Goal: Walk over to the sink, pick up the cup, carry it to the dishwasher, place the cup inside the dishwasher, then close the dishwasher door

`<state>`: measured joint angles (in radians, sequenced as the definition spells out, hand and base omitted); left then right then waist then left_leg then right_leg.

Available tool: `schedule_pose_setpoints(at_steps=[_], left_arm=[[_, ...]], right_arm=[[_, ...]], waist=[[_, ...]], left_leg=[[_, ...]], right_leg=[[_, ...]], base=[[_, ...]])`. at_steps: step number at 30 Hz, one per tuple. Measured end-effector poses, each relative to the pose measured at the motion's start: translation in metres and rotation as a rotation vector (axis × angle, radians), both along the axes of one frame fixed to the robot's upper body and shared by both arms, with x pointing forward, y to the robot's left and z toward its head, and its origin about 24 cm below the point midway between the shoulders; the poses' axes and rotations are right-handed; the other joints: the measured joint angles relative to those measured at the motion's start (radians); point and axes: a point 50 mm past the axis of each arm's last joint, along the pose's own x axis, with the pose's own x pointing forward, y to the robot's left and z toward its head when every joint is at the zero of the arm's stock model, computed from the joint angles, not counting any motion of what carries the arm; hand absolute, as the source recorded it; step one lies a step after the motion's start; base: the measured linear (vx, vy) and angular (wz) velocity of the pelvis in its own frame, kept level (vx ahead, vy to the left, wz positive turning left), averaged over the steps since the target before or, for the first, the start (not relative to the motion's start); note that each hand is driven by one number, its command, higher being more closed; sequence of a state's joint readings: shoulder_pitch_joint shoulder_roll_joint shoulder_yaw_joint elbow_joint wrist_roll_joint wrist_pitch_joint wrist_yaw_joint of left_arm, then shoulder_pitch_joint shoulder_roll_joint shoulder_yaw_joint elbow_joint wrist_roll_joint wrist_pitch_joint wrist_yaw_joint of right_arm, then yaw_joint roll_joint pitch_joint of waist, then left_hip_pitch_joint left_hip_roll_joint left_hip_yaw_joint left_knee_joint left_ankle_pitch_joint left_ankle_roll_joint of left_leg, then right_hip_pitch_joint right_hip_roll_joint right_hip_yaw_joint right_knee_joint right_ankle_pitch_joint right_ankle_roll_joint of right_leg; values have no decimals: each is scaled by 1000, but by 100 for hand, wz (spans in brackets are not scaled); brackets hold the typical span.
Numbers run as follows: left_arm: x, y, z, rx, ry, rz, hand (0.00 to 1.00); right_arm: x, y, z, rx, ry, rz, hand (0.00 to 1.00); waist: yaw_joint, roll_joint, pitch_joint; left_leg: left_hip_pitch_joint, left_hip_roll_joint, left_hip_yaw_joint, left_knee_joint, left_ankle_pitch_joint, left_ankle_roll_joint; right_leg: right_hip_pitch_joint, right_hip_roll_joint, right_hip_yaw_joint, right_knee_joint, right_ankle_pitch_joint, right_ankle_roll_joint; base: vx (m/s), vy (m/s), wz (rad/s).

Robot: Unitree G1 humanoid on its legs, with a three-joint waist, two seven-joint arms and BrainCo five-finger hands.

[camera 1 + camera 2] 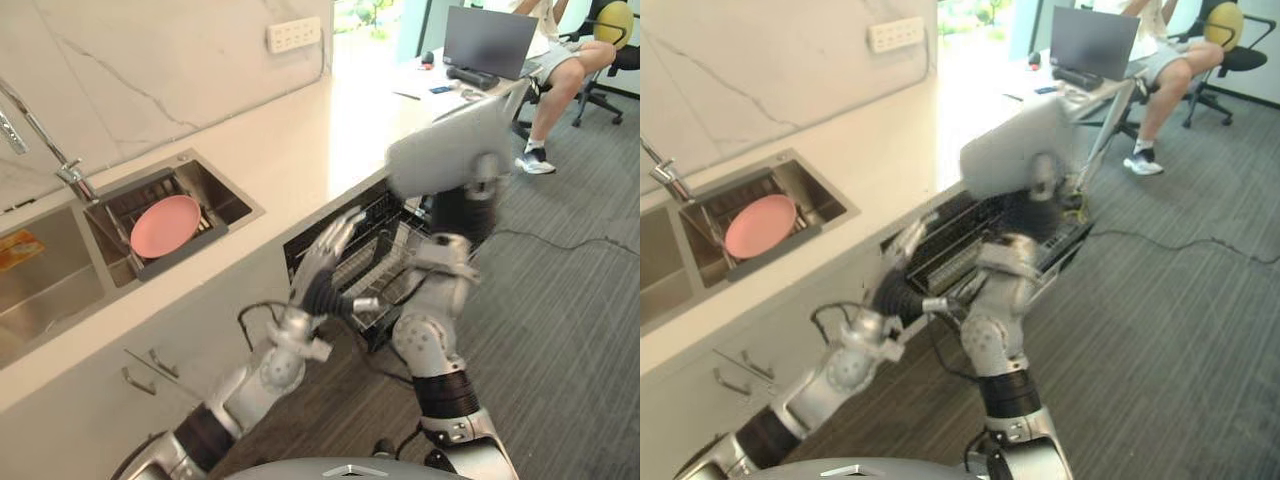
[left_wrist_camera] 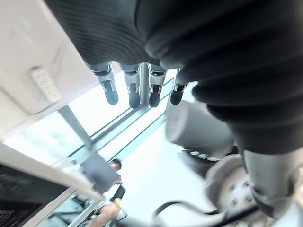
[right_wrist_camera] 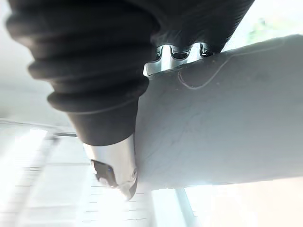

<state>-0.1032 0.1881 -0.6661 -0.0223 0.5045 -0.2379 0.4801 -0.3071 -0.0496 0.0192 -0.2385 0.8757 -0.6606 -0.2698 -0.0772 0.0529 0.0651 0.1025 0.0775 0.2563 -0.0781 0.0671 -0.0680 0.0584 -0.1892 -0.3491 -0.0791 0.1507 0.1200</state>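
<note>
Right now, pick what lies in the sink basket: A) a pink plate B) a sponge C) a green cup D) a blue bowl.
A: a round pink plate lies in the dark basket.

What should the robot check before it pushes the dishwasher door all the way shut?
1. Is the dishwasher door shut? It is fully lowered: not ok.
2. Is the right hand against the door? It is holding the cup: not ok.
3. Is the left hand open and holding nothing? Ok.
4. Is the left hand out of the door's way? It hovers by the rack: probably not ok.
5. Is the cup in the rack? It is still in the right hand: not ok.
</note>
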Motion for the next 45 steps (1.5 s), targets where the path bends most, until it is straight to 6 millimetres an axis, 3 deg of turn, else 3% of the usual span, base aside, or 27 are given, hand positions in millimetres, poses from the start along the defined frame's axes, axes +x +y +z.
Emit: schedule_pose_setpoints(at_steps=[6,10,12,13,17,19,22,26,30,37,42,44,45], left_arm=[[11,6,36,-148,-138,78,0],[14,9,40,-211,-103,77,0],[15,10,34,-242,2,21,0],[14,9,28,-246,71,-12,0],[8,7,-28,-237,486,-94,0],[-10,9,-69,-250,769,-124,0],[-39,18,-114,-228,1038,-97,0],[-73,32,-151,-167,1229,-48,0],[-114,62,-199,-90,1534,80,0],[-110,93,-206,-48,1504,230,0],[-109,106,-209,-223,1520,345,0],[-108,121,-209,-290,1510,430,0],[-109,139,-211,-321,1500,519,0]], right_arm=[[-20,-36,-15,96,14,-188,100],[-31,-54,-26,131,46,-274,100],[-36,-64,-33,131,82,-315,100],[-38,-67,-37,125,110,-325,100],[-40,-78,-59,58,281,-356,100],[-38,-87,-76,26,395,-380,100],[-37,-104,-91,-62,527,-392,100],[-33,-123,-100,-160,634,-383,100],[-13,-118,-110,-209,708,-271,100],[16,-105,-128,-390,880,-123,100],[21,-113,-146,-466,1039,-117,100],[24,-114,-151,-487,1080,-113,100],[25,-115,-154,-510,1110,-116,100]], waist=[[-13,2,3],[-13,7,12],[-12,10,16],[-11,11,17],[-13,8,20],[-12,2,24],[-5,-7,30],[25,-17,36],[41,-25,42],[67,-30,51],[92,-20,66],[95,-21,82],[97,-26,97]], left_leg=[[6,1,-3,-6,-2,-2],[6,3,-3,-6,-5,-7],[4,3,-4,-6,-5,-7],[4,3,-5,-6,-5,-6],[0,4,-6,-7,-5,-3],[-17,4,-15,-7,-5,-3],[-28,4,-40,-6,-4,-1],[-31,5,-68,-6,-3,-2],[-10,4,-73,-6,-3,-3],[-18,1,-120,-7,7,-11],[-15,-8,-167,-7,12,-9],[-16,-10,-177,-7,13,-9],[-18,-11,-182,-7,13,-9]], right_leg=[[10,0,-4,-1,-12,0],[9,0,-3,-1,-12,1],[8,0,-4,-1,-13,2],[8,0,-4,-1,-14,3],[5,0,-6,-1,-17,7],[-1,0,-16,-1,-20,10],[3,-3,-39,7,-22,14],[15,-4,-53,23,-36,13],[34,-2,-58,29,-42,10],[55,-5,-101,35,-62,10],[81,-8,-109,50,-84,16],[82,-13,-119,64,-88,21],[82,-15,-126,72,-88,20]], base=[[0,0,0],[0,0,0],[0,0,0],[0,0,0],[-1,0,1],[-3,-7,11],[38,-16,22],[8,-9,22],[4,-4,4],[-59,0,18],[-8,9,31],[8,14,16],[5,7,12]])
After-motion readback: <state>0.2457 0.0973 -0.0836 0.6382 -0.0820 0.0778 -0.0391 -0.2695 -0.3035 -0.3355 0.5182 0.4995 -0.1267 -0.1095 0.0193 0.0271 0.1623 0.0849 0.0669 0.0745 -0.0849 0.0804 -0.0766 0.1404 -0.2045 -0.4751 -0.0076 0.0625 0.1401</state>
